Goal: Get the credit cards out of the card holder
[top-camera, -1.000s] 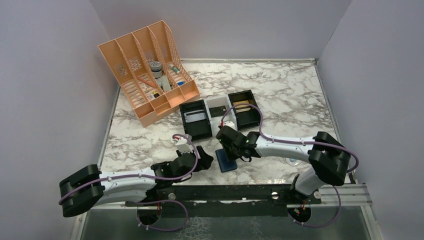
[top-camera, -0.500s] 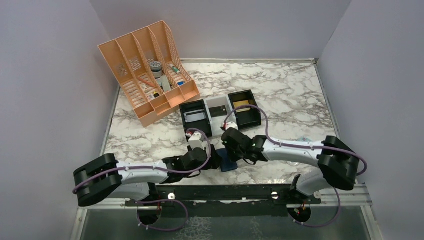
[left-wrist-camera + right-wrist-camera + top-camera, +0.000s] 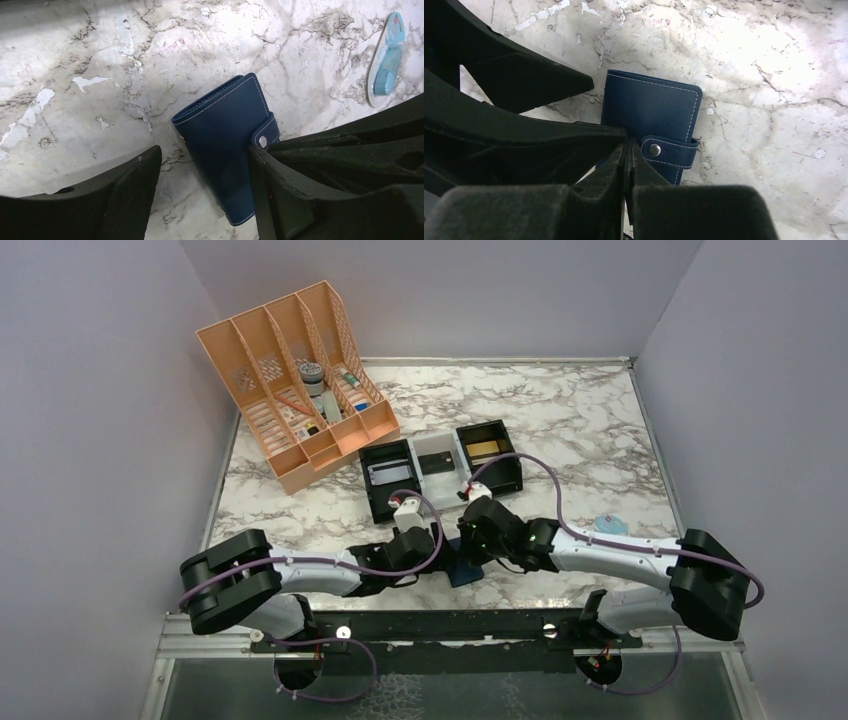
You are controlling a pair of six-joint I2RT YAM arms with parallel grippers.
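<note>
The card holder is a navy wallet lying closed on the marble, its strap tab snapped. It also shows in the top view as the card holder, between the two wrists. My left gripper is open and low over it, one finger on each side of the wallet. My right gripper is shut, its tips pressed together against the wallet just left of the snap, with nothing visible between them. The credit cards are hidden, since the holder is closed.
An orange file rack stands at the back left. Two black trays flank a small white one behind the arms; the right tray holds a flat tan item. A light blue packet lies to the right.
The left arm has swung right until its open fingers straddle the wallet, and they have narrowed a little. The right gripper has shut and shifted slightly right.
</note>
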